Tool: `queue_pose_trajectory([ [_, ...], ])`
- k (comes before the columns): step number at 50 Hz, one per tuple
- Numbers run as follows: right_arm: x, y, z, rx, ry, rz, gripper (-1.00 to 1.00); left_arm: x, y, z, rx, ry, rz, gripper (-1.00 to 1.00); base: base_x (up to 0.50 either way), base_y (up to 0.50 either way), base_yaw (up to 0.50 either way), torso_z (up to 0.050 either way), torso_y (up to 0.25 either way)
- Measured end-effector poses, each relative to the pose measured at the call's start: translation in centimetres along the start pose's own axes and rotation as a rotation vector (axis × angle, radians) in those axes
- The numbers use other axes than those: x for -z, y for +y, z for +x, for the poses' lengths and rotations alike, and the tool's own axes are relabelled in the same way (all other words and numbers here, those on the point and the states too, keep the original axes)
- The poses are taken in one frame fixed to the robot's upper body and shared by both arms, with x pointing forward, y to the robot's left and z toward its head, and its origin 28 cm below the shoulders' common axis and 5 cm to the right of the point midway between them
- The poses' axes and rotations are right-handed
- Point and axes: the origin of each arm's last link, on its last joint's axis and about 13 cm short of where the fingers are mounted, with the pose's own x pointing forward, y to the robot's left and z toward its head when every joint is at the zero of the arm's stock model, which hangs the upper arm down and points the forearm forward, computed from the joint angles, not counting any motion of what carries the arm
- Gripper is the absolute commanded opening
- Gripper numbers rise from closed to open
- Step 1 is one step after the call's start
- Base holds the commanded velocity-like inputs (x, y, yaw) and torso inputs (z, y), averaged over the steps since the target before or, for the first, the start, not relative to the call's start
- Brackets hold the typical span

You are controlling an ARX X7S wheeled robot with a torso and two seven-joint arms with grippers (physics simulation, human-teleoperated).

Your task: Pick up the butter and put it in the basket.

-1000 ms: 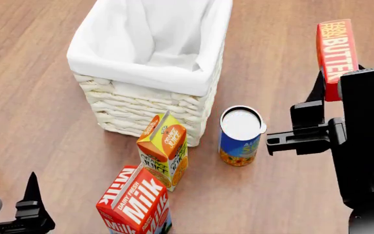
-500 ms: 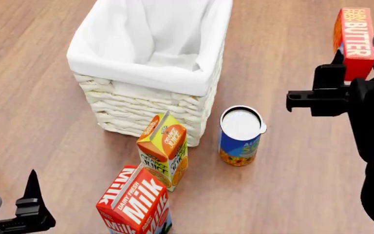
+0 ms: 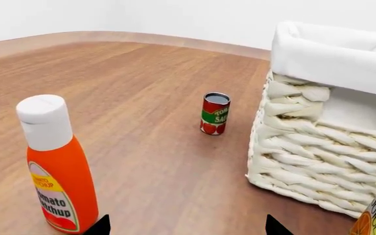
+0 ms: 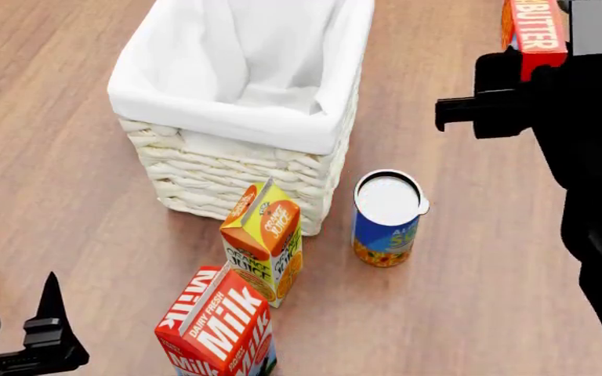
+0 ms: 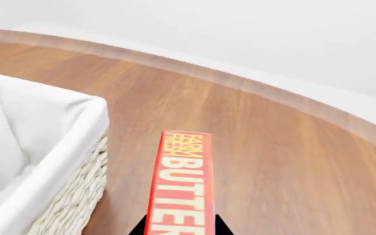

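Right gripper (image 5: 180,230) clamps the butter (image 5: 180,186) edge-on, long axis pointing away from the jaws. Head view: butter (image 4: 532,31) aloft, basket (image 4: 241,102) off to its left, so right arm is nearer. Left wrist view: left gripper's fingers apart, empty.

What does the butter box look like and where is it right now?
The butter is a thin, flat red box, cardboard by its look, with pale "FARM FRESH BUTTER" lettering down one narrow face and an orange panel on another side. It is off the floor, held by the right hand, whose dark fingertips pinch its near end. In the head view it sits beside the basket, not over it yet. Nothing else touches it.
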Motion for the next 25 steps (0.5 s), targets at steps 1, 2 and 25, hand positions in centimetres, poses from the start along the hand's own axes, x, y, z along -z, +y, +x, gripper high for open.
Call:
queue_pose_trajectory([
  [1,-0.2,0.1,0.1,-0.003,0.001,-0.002,-1.00,0.0,0.0,0.0,0.000,0.000,0.000,1.00,0.00,0.00,0.00,0.000,0.000],
  [2,-0.3,0.1,0.1,-0.006,0.001,-0.004,-1.00,0.0,0.0,0.0,0.000,0.000,0.000,1.00,0.00,0.00,0.00,0.000,0.011],
  [25,-4.5,2.6,2.3,-0.093,-0.015,-0.071,-1.00,0.1,-0.1,0.2,0.004,0.002,0.000,1.00,0.00,0.00,0.00,0.000,0.001],
])
